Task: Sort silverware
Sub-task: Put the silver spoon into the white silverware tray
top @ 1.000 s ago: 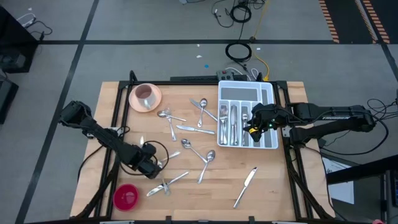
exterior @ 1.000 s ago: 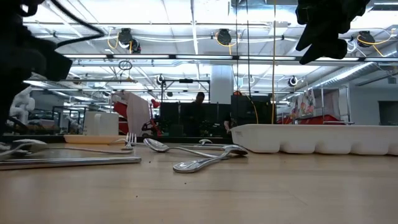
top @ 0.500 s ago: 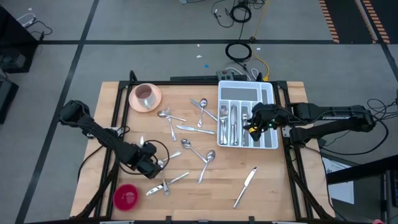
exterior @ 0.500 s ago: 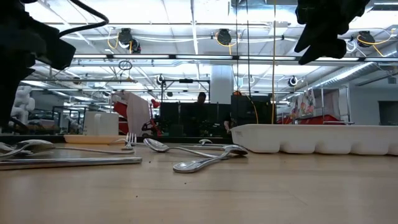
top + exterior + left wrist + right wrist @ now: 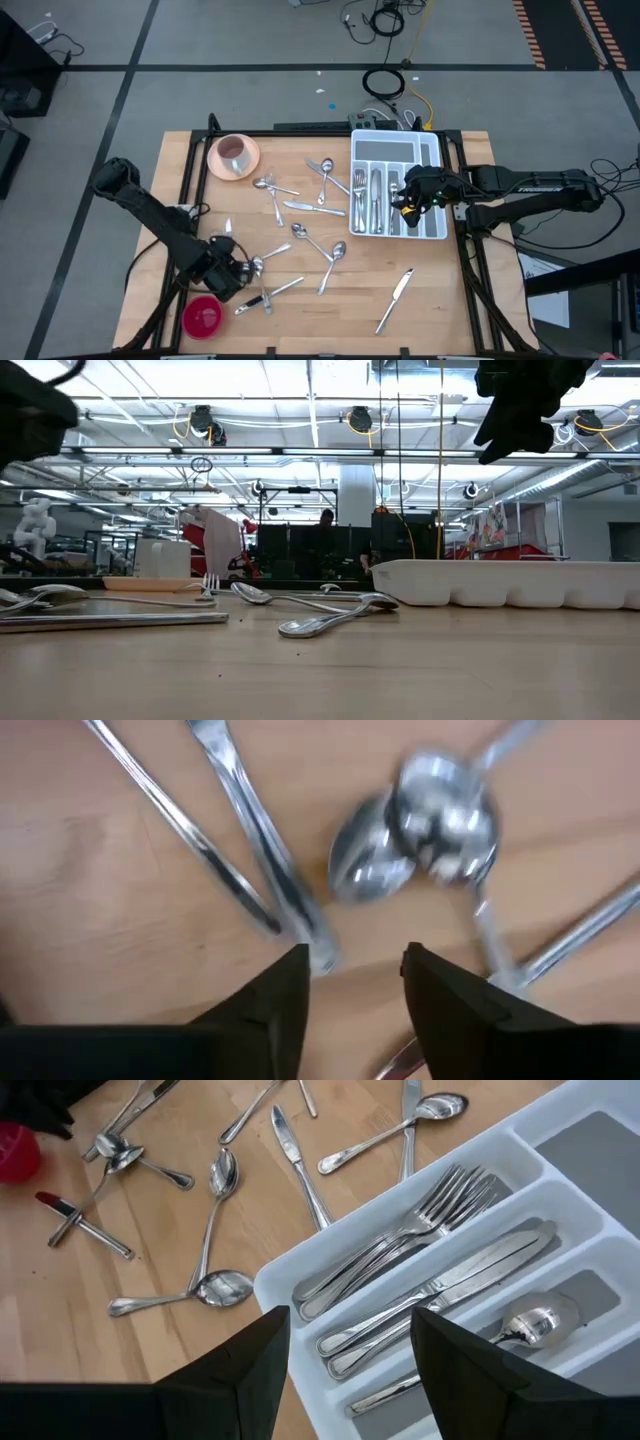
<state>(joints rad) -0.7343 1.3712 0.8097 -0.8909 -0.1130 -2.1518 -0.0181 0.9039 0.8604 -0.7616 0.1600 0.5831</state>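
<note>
1. The left gripper (image 5: 243, 272) hovers low over the near-left part of the wooden table (image 5: 430, 300), fingers (image 5: 275, 1005) parted and empty, above a spoon (image 5: 440, 815) and crossed handles.
2. The right gripper (image 5: 407, 197) hangs over the white cutlery tray (image 5: 436, 150) at the far right, fingers (image 5: 245, 1355) spread, holding nothing.
3. Forks (image 5: 400, 1230), knives (image 5: 450, 1280) and a spoon lie in the tray's separate slots; the other silverware (image 5: 300, 205) lies scattered mid-table.

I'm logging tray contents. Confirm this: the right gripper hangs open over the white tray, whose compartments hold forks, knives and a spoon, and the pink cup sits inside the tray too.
Wrong on the cup. The high view shows the pink cup on its saucer on the table's far left corner, apart from the tray. The rest holds: the right gripper hangs open over the tray, which holds forks, knives and a spoon.
</note>
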